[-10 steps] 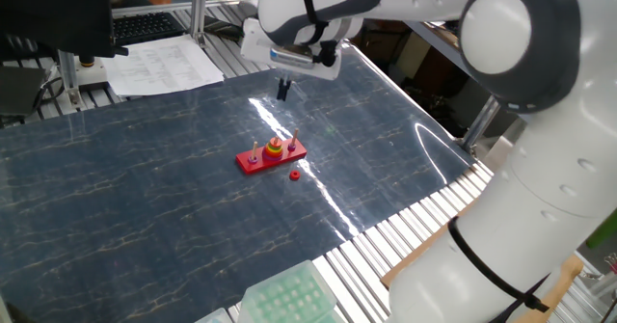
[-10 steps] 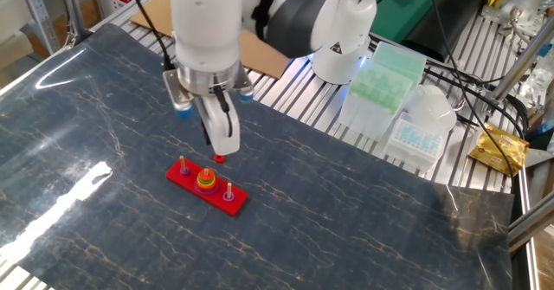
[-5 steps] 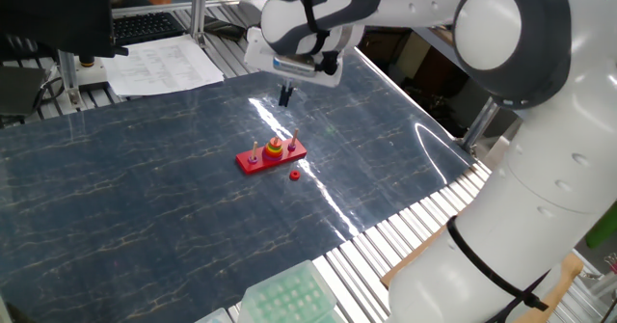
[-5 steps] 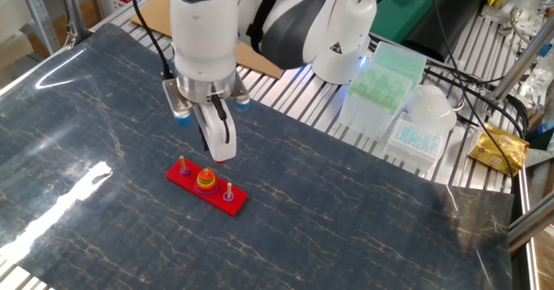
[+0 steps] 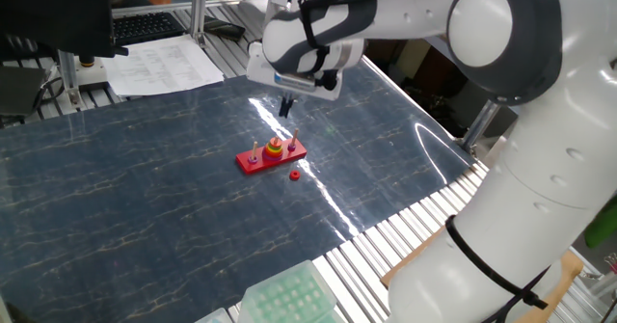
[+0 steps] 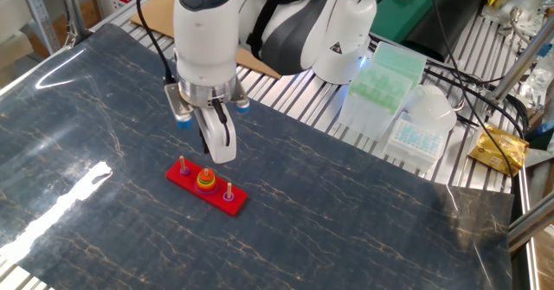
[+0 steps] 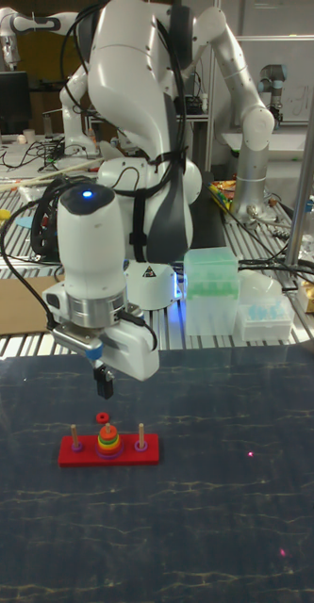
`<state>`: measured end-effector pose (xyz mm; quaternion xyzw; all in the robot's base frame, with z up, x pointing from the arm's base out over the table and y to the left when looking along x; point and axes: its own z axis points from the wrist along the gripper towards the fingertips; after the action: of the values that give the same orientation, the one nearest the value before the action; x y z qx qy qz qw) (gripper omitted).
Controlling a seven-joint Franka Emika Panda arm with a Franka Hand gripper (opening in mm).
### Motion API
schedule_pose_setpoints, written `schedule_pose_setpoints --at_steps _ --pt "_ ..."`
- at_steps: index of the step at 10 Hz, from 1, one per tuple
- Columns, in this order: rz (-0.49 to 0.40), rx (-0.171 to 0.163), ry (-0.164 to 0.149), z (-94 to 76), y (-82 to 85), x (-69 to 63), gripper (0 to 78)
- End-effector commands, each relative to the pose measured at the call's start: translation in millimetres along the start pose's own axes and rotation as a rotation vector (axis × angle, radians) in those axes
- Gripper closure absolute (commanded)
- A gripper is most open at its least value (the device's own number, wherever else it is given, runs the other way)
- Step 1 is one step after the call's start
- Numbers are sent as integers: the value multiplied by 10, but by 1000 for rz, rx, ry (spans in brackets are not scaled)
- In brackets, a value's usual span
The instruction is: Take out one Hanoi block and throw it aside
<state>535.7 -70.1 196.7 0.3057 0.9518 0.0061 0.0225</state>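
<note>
A red pegged base (image 5: pixel 289 154) (image 6: pixel 183 178) (image 7: pixel 128 457) lies mid-table. Its middle peg carries green, yellow and, on top, the small reddish-orange Hanoi block (image 5: pixel 275 148) (image 6: pixel 206 177) (image 7: pixel 107 432). A purer-red small disc (image 5: pixel 293 175) (image 7: pixel 102 417) lies loose on the table beside the base; the other fixed view hides it behind the fingers. My gripper (image 5: pixel 285 109) (image 6: pixel 222 156) (image 7: pixel 104 386) hangs just above and behind the base, pointing down. Its fingers look pressed together with nothing between them.
A green tip rack (image 6: pixel 385 74) (image 7: pixel 211 273) and a white box (image 6: pixel 424 125) stand off the mat on the slatted frame. In one fixed view the same green rack (image 5: pixel 289 299) shows at the near edge. Papers (image 5: pixel 164 63) and cardboard (image 6: pixel 260 56) lie beyond the mat.
The gripper has come down and closer to the base. In the other fixed view its fingers now cover the loose red disc. The discs and base have not moved.
</note>
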Motion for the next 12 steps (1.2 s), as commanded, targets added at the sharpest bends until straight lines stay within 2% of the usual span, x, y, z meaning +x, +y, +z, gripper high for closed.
schedule_pose_setpoints --at_steps 1,8,12 --pt "-2 -16 -14 142 -45 -8 776" --pt "-3 -42 -22 403 -75 -33 776" --pt "15 -46 -19 444 -74 -25 776"
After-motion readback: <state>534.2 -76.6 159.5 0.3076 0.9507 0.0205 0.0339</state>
